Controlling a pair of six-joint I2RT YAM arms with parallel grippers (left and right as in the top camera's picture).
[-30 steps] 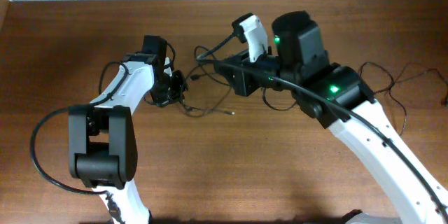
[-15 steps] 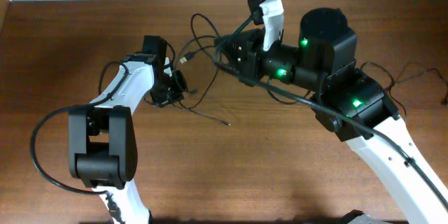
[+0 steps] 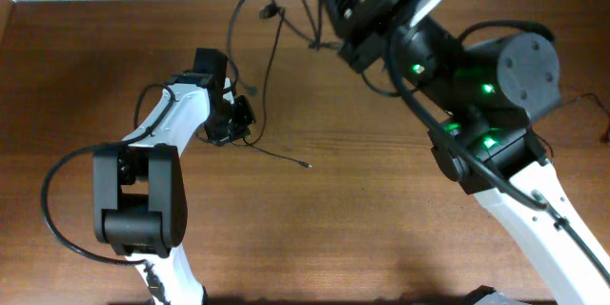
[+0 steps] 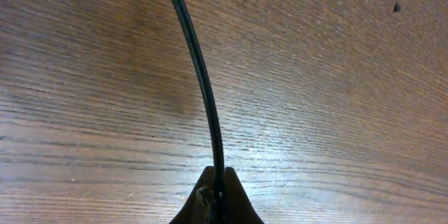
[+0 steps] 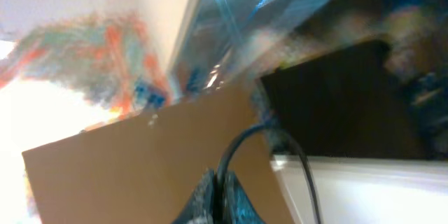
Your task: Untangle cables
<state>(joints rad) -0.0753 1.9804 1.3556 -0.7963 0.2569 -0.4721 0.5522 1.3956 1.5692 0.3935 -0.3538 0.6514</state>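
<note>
Thin black cables (image 3: 270,67) hang in loops from my right gripper (image 3: 322,42), which is raised high over the back of the table and shut on a cable (image 5: 236,147). A small plug (image 3: 272,10) dangles near the top of the loops. One strand runs down to my left gripper (image 3: 238,120), which is low on the wooden table (image 3: 315,238) and shut on the cable (image 4: 203,91) at its fingertips (image 4: 227,194). A loose cable end (image 3: 301,163) lies on the table right of the left gripper. The right wrist view is blurred.
More thin cable (image 3: 558,107) lies at the right edge of the table behind the right arm. The left arm's thick black cable (image 3: 52,200) loops out at the left. A white wall runs along the back edge.
My right gripper has risen steeply, lifting the cable loops off the table. The strand to the left gripper still hangs in a curve. The left arm has not moved.
</note>
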